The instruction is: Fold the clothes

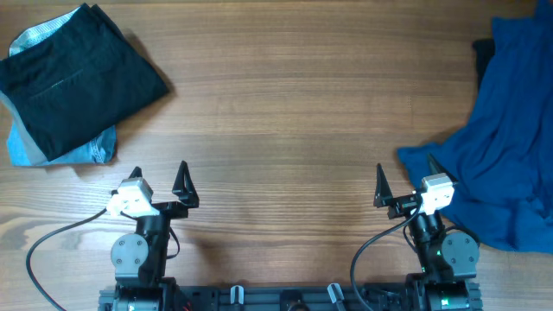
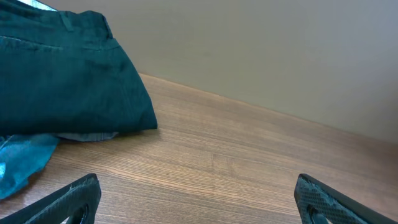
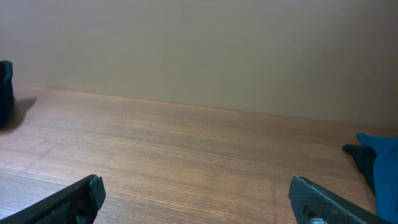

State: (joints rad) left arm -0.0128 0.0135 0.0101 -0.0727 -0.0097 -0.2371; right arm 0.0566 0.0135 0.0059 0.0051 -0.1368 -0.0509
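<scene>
Lying crumpled, deep-blue shirt (image 1: 510, 147), folded black garment (image 1: 73, 82)

- A brown wood-grain desk (image 1: 285, 104) is shown, with the grain running side to side in the overhead view.
- In the far left corner, a pale blue denim-like garment (image 1: 95, 149) is laid flat on the wood. It's mostly covered, so only its near and left edges can be seen.
- A black garment (image 1: 78, 82) is stacked on top of it, folded into a rough rectangle and set at an angle.
- Along the right side, a big deep-blue garment (image 1: 510, 147) is spread out in a rumpled, creased heap and cut off by the frame edge.
- A small dark bit of cloth (image 1: 481, 56) is tucked against its far left edge. What it is can't really be made out.
- The two piles are kept well apart, on opposite sides of the desk.
</scene>
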